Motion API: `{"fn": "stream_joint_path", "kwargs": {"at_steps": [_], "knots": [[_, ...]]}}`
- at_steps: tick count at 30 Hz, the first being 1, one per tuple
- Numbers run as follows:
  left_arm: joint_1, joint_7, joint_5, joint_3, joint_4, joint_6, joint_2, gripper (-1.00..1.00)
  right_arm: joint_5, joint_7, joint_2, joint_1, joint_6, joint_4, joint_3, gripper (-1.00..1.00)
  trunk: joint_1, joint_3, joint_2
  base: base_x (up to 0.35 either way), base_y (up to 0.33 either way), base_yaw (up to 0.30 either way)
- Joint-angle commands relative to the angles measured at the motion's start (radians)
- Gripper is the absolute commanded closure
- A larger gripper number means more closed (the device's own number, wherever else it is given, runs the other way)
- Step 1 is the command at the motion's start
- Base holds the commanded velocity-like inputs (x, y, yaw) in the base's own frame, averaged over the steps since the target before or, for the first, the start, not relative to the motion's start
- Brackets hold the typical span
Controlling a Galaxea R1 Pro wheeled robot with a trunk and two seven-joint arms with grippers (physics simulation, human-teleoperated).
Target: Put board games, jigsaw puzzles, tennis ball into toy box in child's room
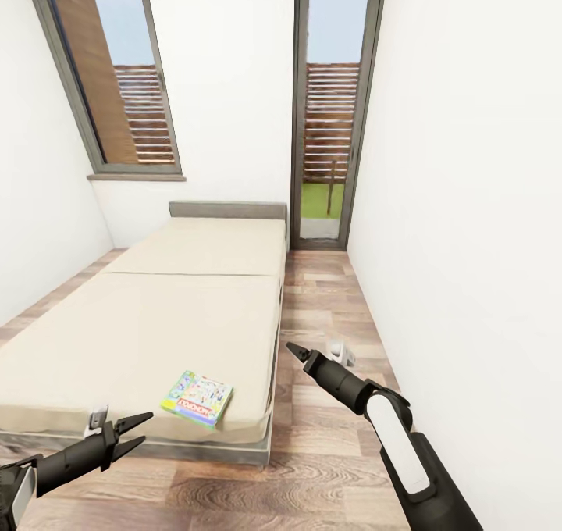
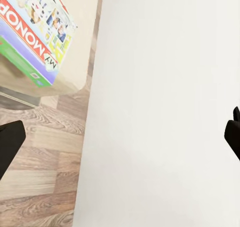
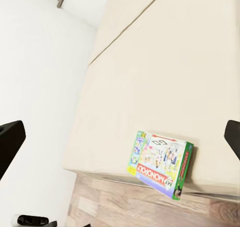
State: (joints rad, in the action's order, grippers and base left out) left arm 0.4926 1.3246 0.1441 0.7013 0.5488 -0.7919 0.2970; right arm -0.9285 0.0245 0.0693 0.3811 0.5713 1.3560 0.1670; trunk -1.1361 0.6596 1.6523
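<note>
One board game lies flat on the bed corner, between the spread, empty left fingers and the right fingers, whose spread I cannot tell. Fetching it seems the step in hand; next, the left fingers must reach forward and close on its near edge.

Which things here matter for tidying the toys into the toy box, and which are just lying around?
Belongs to the job:
- green-edged board game, flat near the foot corner of the bed
- left gripper and right gripper, both empty

Just there:
- small white part of the right arm, at its wrist
- windows, glass door
</note>
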Motion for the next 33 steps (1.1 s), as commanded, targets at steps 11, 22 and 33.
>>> {"fn": "stream_joint_path", "kwargs": {"at_steps": [11,22,33], "knots": [[0.002,0.007,0.008,0.003,0.002,-0.011,-0.044,-1.0,-0.001,0.007,0.0,-0.003,0.007,-0.003,-0.032,-1.0,-0.042,0.035,0.078,0.0,0.0,0.0],[0.003,0.011,0.008,0.008,0.006,-0.012,-0.039,-1.0,0.0,0.009,0.0,-0.008,0.008,-0.006,-0.064,-1.0,-0.084,0.07,0.155,0.0,0.0,0.0],[0.007,0.009,0.008,0.009,0.006,-0.013,-0.016,-1.0,0.001,0.009,0.0,-0.01,0.009,-0.001,-0.066,-1.0,-0.127,0.104,0.232,0.0,0.0,0.0]]}}
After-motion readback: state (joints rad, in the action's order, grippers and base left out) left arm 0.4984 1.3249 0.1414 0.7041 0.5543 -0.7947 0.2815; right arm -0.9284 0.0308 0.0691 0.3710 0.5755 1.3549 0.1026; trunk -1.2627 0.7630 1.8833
